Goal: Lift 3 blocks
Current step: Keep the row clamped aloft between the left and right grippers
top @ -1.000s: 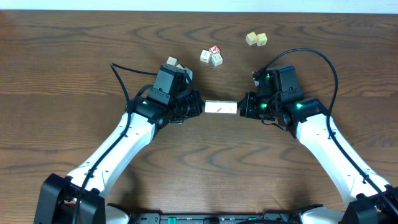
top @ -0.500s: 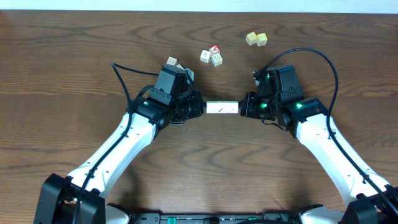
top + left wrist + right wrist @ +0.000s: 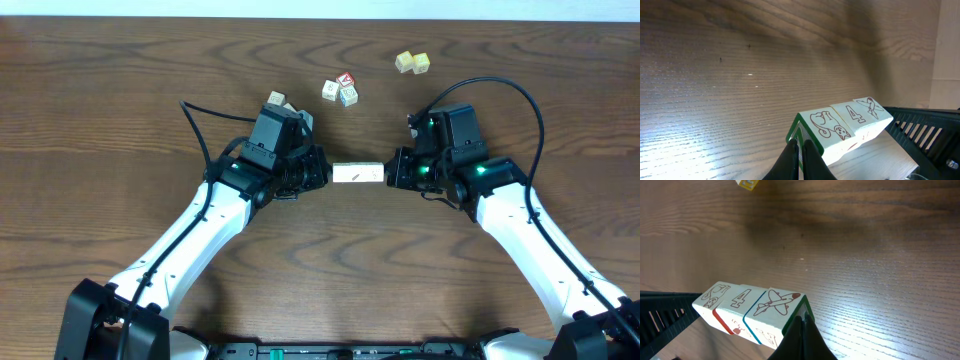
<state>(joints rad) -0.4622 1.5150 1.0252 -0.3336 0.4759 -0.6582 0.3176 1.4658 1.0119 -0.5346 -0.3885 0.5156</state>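
Three cream-white blocks [image 3: 357, 173] form one tight row, end to end, at the table's middle. My left gripper [image 3: 325, 173] is shut, and its closed tips press the row's left end. My right gripper [image 3: 388, 172] is shut too and presses the right end. In the left wrist view the blocks [image 3: 845, 127] show brown line drawings and a green edge just beyond my left gripper [image 3: 801, 145]. The right wrist view shows the same blocks [image 3: 747, 307], with a plane, a 4 and a curly figure, against my right gripper [image 3: 801, 321]. The row appears held well above the wood.
A loose cube [image 3: 277, 100] lies behind the left arm. A cluster of letter cubes [image 3: 340, 89] with red marks sits farther back. Two yellowish cubes [image 3: 411, 62] lie at the back right, one also in the right wrist view [image 3: 747, 183].
The row of blocks and both grippers have barely moved. Both grippers stay shut against the row's ends.
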